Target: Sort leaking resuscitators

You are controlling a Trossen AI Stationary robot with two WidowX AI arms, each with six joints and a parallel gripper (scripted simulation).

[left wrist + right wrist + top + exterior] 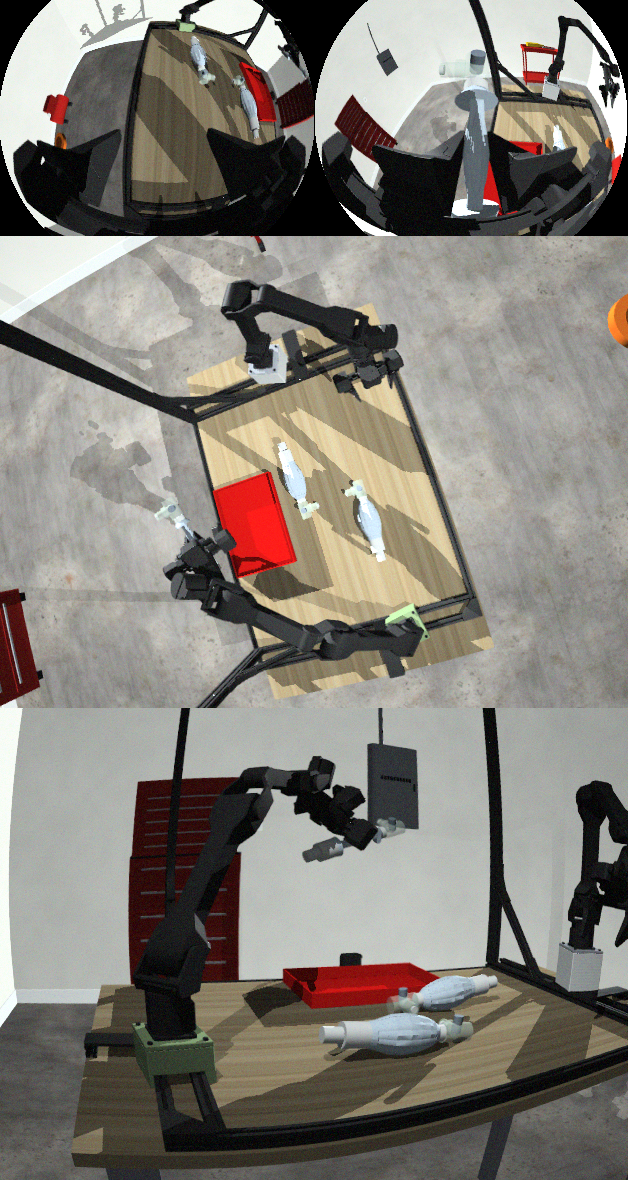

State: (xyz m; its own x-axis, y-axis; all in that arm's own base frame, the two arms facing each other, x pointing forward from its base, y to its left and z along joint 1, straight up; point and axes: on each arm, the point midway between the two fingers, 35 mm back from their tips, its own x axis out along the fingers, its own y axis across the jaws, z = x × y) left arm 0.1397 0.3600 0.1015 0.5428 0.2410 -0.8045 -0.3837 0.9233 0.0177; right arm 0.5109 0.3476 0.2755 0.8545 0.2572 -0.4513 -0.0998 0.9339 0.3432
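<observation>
I've got my right tool (pixel 195 543) (pixel 356 840) (pixel 475 135) clamped round the squeezed-in bag of one resuscitator (pixel 175 516) (pixel 328 849) (pixel 476 155), high above bench level, valve and tail sticking out either side! The red tray (pixel 253 525) (pixel 335 999) (pixel 261 97) (pixel 526 147) sits lower. My left tool (pixel 374 392) (pixel 165 133) hangs wide open, gripping nothing, well apart from two resuscitators lying on the bench (pixel 355 439) (pixel 263 1058) (pixel 165 115) (pixel 519 120) outside the tray.

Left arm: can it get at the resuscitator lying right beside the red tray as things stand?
Probably yes: the left tool is open and empty, and nothing stands over that resuscitator. The right arm is off past the tray's far side.
</observation>
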